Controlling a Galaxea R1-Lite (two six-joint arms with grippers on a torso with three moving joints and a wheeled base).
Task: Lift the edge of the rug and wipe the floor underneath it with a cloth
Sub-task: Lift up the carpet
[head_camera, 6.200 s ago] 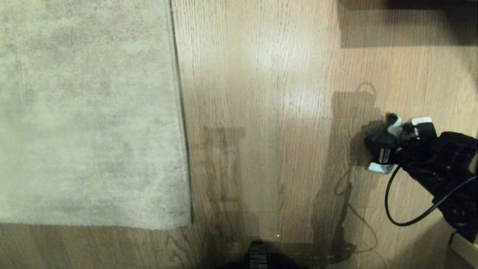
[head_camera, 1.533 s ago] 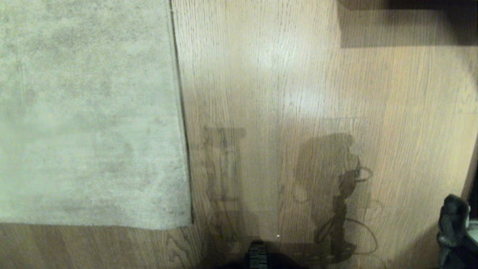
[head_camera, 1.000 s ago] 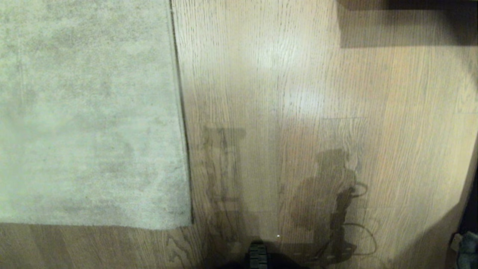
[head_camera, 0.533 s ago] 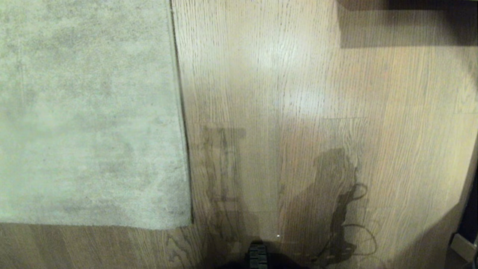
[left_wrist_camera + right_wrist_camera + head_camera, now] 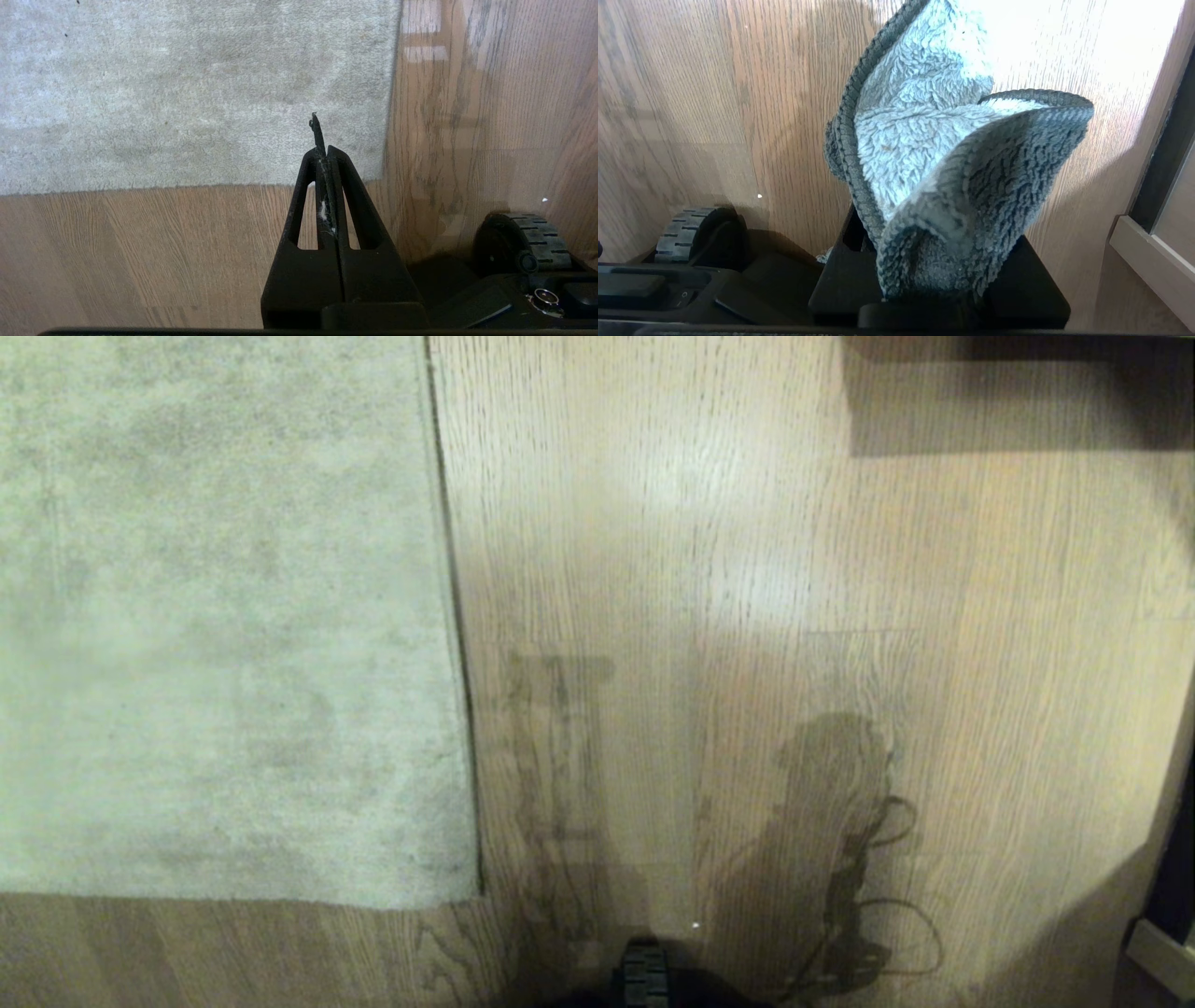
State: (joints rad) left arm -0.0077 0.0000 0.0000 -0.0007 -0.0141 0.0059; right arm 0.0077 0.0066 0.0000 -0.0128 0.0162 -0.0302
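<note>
Right tool (image 5: 934, 261) first: clamped on the cloth (image 5: 943, 158), the rag bunched in its grip and fanning out ahead, fluffy face showing, so a broad soft side is free to meet the boards. It hangs above bare floor (image 5: 738, 93), out of the head view altogether. Left tool (image 5: 327, 163) is pinched fully shut, nothing in it but a wisp of lint, poised over the rug corner at about 4 o'clock from its tip. Widening out: the rug edge (image 5: 457, 644) lies flat along the planks, running from 12 to 6 o'clock, its corner down near 7 o'clock of the head view. My read: no lift is under way, and the left tool must open before it can take that border.
</note>
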